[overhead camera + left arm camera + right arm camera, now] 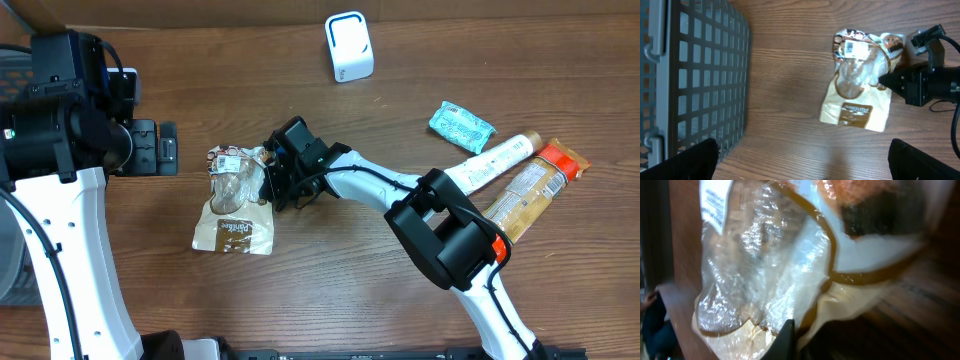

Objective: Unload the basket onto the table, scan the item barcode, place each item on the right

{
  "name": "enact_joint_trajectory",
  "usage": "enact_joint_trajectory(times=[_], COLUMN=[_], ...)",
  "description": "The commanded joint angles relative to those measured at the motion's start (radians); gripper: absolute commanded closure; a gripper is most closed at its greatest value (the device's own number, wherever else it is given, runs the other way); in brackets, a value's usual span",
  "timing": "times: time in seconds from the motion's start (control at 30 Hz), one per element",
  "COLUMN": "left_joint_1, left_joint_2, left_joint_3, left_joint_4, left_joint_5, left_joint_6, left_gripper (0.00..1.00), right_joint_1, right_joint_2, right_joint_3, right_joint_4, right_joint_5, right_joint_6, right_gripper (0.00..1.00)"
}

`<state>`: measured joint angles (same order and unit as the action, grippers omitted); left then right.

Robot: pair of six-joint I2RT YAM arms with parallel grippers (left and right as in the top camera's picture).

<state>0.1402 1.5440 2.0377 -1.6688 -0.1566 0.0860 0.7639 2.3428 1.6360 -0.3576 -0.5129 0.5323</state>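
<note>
Snack bag [236,205] of clear and tan plastic lies flat on the wooden table [330,300], left of centre, with its printed brown panel toward the near edge and a white label [228,155] with a barcode at its far end. The right gripper [272,185] reaches in from the right and is closed on the bag's crinkled right edge, its jaws pinched together on the film. The right wrist camera shows little but wrinkled transparent plastic and one dark fingertip [785,339] pressed against it. The left gripper [802,152] hangs over the table to the left of the bag with its fingers wide apart and nothing between them. Its wrist camera looks down on the whole bag, on the label and on the black right gripper at the bag's side. A grey basket [695,75] with a grid wall stands at the far left of the table, well apart from the bag. A white box [348,47] with a blue outline on its top sits near the far edge, right of centre. On the right side of the table, a teal packet [461,125], a white tube [490,160] and a tan packet with an orange end [535,185] lie close together, the tube and the tan packet side by side and slanting the same way.
</note>
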Motion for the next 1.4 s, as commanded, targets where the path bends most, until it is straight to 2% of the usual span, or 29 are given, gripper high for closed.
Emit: enact_joint_trajectory(times=[0.0, 0.17, 0.27, 0.43, 0.7, 0.97, 1.1, 1.37], left_joint_1=[0.004, 0.004, 0.004, 0.004, 0.004, 0.004, 0.004, 0.004], left_joint_2=[0.005, 0.005, 0.005, 0.005, 0.005, 0.005, 0.005, 0.005], left_joint_3=[0.004, 0.004, 0.004, 0.004, 0.004, 0.004, 0.004, 0.004], left_joint_4=[0.002, 0.002, 0.001, 0.002, 0.002, 0.002, 0.002, 0.002], left_joint_5=[0.004, 0.004, 0.004, 0.004, 0.004, 0.004, 0.004, 0.004], left_joint_6=[0.019, 0.019, 0.019, 0.019, 0.019, 0.019, 0.019, 0.019], left_gripper=[0.0, 0.0, 0.01, 0.01, 0.0, 0.0, 0.0, 0.01], right_joint_1=[-0.021, -0.069, -0.074, -0.074, -0.072, -0.072, -0.072, -0.094], right_joint_2=[0.039, -0.039, -0.158, -0.279, -0.317, -0.316, -0.315, -0.269], right_joint_3=[-0.011, -0.011, -0.011, 0.008, 0.047, 0.046, 0.019, -0.049], right_joint_4=[-0.037, -0.139, -0.293, -0.502, -0.716, -0.686, -0.606, -0.528], right_joint_5=[0.029, -0.003, 0.153, 0.413, 0.591, 0.474, 0.371, 0.326], right_joint_6=[-0.014, -0.134, -0.229, -0.277, -0.326, -0.324, -0.304, -0.245], right_gripper=[0.96, 0.96, 0.96, 0.96, 0.96, 0.96, 0.94, 0.96])
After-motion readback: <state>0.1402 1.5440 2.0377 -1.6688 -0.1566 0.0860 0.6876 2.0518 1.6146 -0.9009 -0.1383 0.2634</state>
